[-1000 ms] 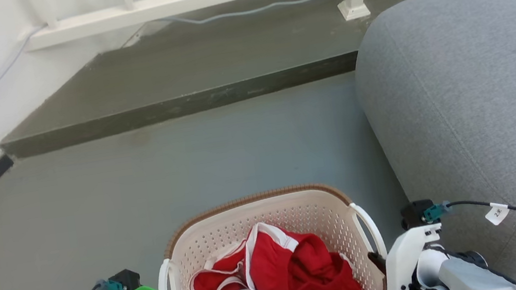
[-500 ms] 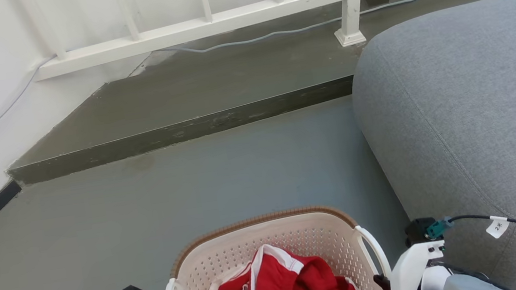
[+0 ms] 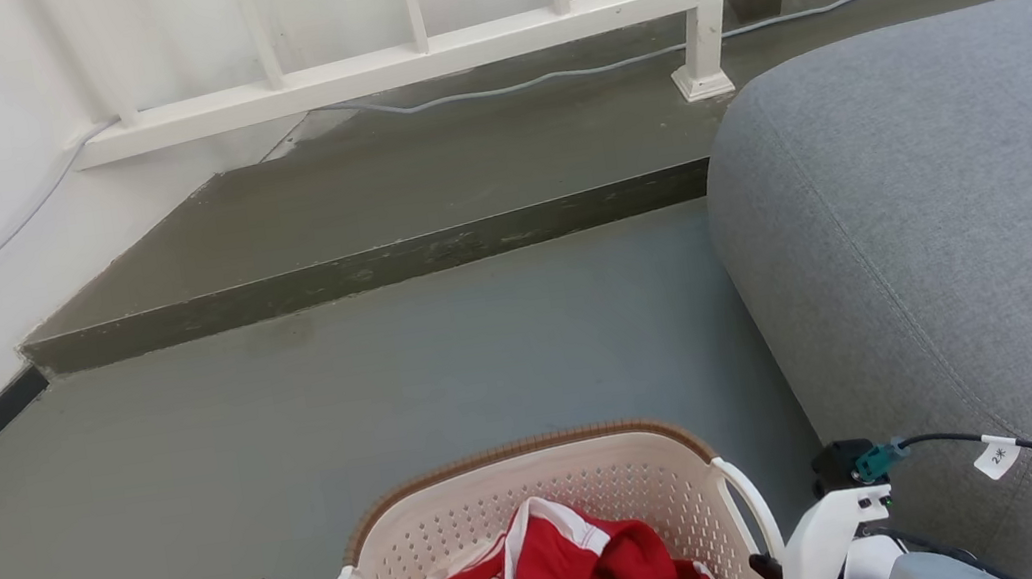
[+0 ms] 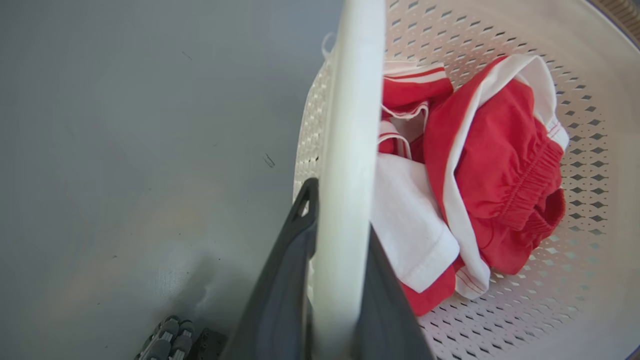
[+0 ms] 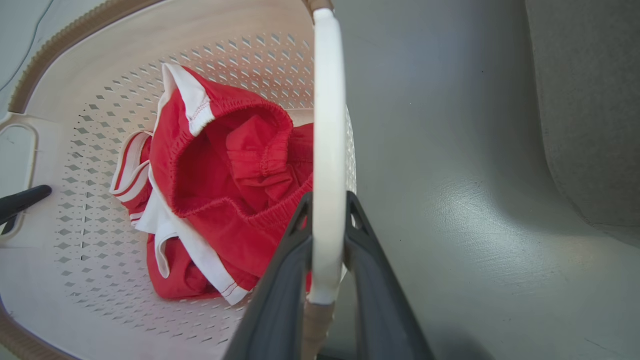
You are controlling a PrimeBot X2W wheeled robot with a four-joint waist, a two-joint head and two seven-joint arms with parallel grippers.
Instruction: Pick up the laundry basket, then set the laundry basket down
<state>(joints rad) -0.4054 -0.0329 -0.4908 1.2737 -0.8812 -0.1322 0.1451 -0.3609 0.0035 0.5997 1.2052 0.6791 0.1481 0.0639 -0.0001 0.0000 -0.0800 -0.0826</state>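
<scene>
**Grey floor [image 3: 367, 381], raised step [image 3: 372, 271] at 12 o'clock, grey upholstered seat [image 3: 949, 208] at 3 o'clock; laundry basket [image 3: 519, 452] at 6 o'clock, held by both handles.**

The left gripper [image 4: 336, 215] is clamped on the left handle [image 4: 350, 125] and the right gripper [image 5: 327, 205] on the right handle [image 5: 327, 125], each white bar pinched between the dark fingers. Red-and-white clothes [image 5: 225, 165] lie loose inside. Whether the base is clear of the floor cannot be told. Assessment: the carry step is in hand. Move both arms at an equal rate with the rim level. The smooth bars may slide, so grip firmly. Give the seat at 3 o'clock a margin. Seat the base flat before any release.
</scene>
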